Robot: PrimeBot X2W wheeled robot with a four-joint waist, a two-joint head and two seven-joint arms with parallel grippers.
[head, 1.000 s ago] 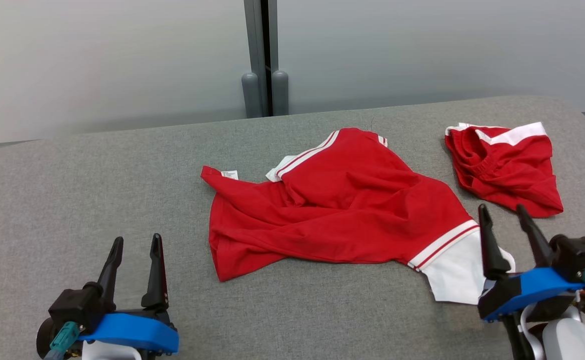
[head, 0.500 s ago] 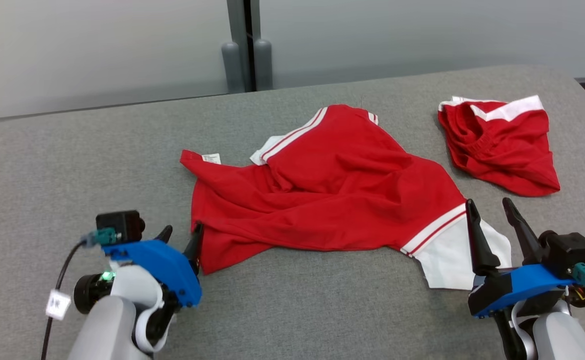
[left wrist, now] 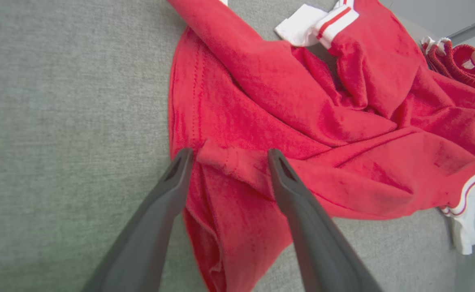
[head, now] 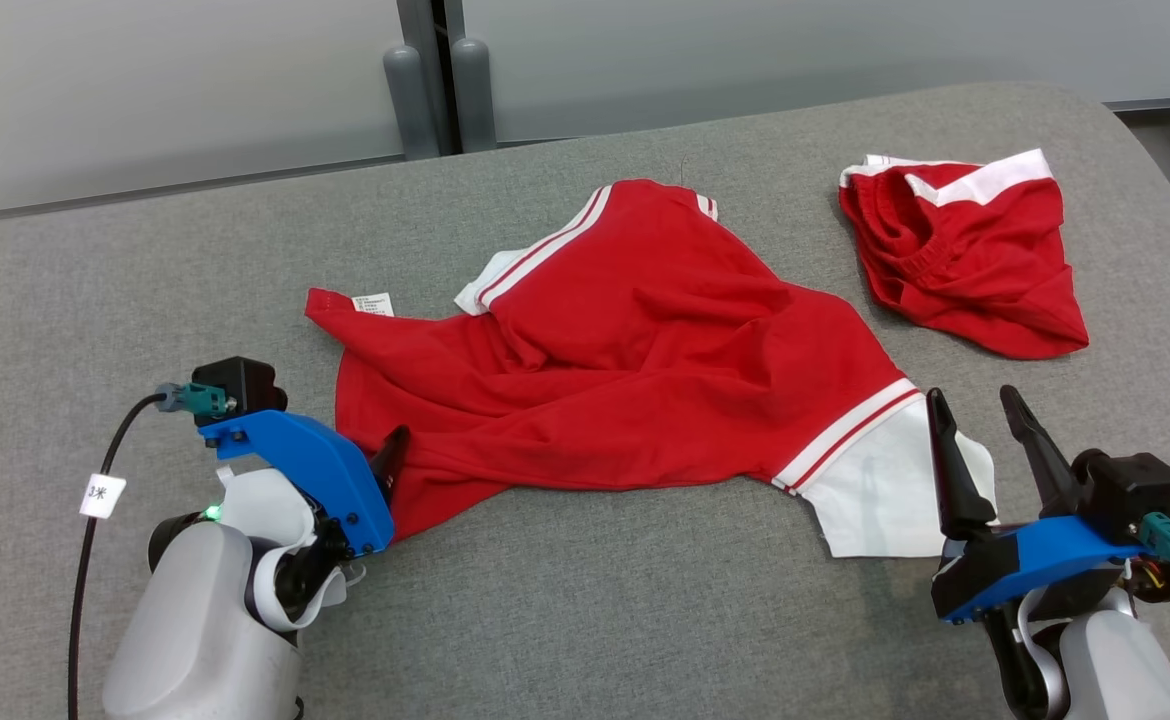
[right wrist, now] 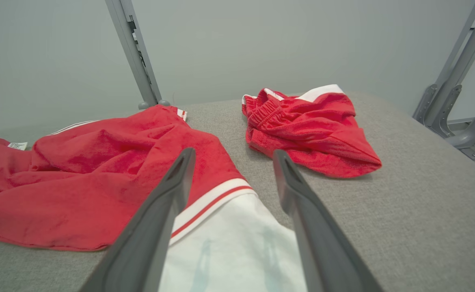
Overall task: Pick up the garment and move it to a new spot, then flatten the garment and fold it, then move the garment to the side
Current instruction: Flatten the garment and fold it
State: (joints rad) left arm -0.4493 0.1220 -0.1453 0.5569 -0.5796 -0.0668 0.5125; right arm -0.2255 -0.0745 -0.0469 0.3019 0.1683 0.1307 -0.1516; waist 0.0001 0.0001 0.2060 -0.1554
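- Surface (head: 145, 280): grey cloth-covered top, carrying two red items.
- Left hand (left wrist: 229, 155): risk: closing here is probably catching only the raised ridge of one layer, so the cloth could be slipping free or lifting in a bunch. Pose: the forearm is coming in from the front-left edge and the hand is pitching downward. Its two fingers are standing apart, straddling a fold at the garment's near-left corner, with nothing clamped.
- Garment (head: 645, 380): red shirt with white striped trim, lying crumpled across the middle of the surface, care label (head: 373, 303) showing at its left tip. Risk: the twisted folds are likely travelling with it, making the flattening harder.
- White sleeve (head: 875, 500): lying flat toward the front-right edge, partly under the right hand's fingers in the head view.
- Right hand (head: 973, 400): risk: a lift by the left alone is leaving this end dragging. Pose: the fingers are pointing toward the back edge, apart, gripping nothing; contact with the sleeve cannot be told.
- Second red garment (head: 965, 270): lying bunched near the back-right corner, apart from the shirt. Risk: a wide carry could be sweeping it along.
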